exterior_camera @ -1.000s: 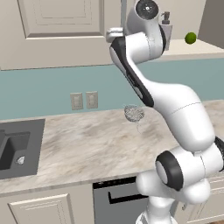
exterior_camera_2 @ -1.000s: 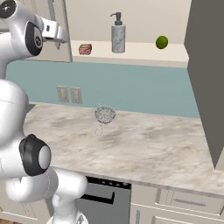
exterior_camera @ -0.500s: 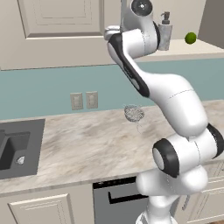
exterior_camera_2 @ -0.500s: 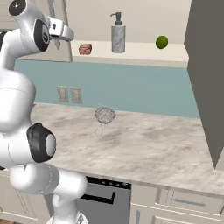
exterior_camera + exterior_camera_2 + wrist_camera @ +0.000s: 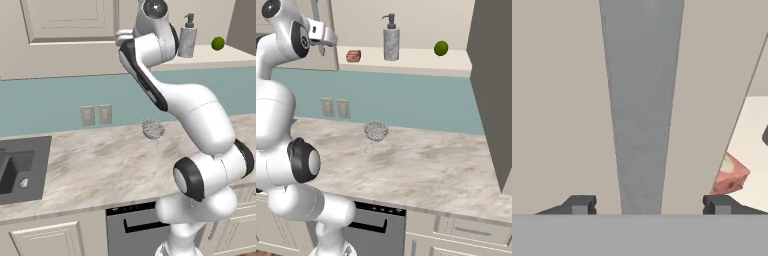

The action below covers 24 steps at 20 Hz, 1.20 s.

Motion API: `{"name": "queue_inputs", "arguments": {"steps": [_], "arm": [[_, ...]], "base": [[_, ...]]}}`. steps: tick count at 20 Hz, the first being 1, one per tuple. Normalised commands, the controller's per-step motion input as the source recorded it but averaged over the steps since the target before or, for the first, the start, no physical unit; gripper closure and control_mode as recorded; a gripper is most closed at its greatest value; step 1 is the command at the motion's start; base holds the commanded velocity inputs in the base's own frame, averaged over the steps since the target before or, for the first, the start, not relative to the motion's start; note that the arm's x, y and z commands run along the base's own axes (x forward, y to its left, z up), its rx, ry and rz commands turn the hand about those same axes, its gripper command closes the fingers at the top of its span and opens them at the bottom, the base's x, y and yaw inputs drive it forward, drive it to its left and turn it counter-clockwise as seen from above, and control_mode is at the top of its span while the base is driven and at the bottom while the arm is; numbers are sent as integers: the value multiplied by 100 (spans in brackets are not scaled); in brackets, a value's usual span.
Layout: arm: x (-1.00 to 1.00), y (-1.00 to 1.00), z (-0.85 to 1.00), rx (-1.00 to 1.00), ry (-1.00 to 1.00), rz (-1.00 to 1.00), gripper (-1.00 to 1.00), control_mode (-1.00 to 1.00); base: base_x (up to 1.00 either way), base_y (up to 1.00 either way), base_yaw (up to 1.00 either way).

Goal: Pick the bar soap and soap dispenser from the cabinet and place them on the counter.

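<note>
My gripper [image 5: 649,205] is open at the left door of the cabinet [image 5: 65,30]. Its two fingertips stand on either side of the door's vertical metal handle [image 5: 642,100] with gaps showing. In the right base view the gripper [image 5: 320,41] sits at the door's edge, just left of the shelf. The bar soap [image 5: 353,56], a small reddish block, lies at the shelf's left end and peeks past the door edge [image 5: 729,175] in the hand view. Upright in the middle of the shelf stands the grey soap dispenser [image 5: 391,40] [image 5: 188,37]. Below spreads the marbled counter [image 5: 431,165].
A green lime [image 5: 441,48] rests on the shelf to the right of the dispenser. A wire-mesh ball [image 5: 376,131] stands on the counter near the wall. The dark sink [image 5: 20,170] is at the counter's left end. The right cabinet door [image 5: 491,75] hangs open.
The arm's upper links have swung left toward the cabinet door. The hand has stayed at the handle, and the fingers are still wide open.
</note>
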Motion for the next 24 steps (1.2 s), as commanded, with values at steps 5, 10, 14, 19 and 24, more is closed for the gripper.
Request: {"name": "queue_inputs", "arguments": {"steps": [5,10,14,19,24], "arm": [[38,13,-3,-1,0,-7,100,-100],[6,4,0,0,-1,-3,100,-100],[-13,-3,0,0,3,-7,100,-100],[-39,-1,2,0,2,-7,100,-100],[-36,0,1,0,5,-9,100,-100]], "base": [[0,0,0],[0,0,0],[0,0,0],[0,0,0],[0,0,0]]}}
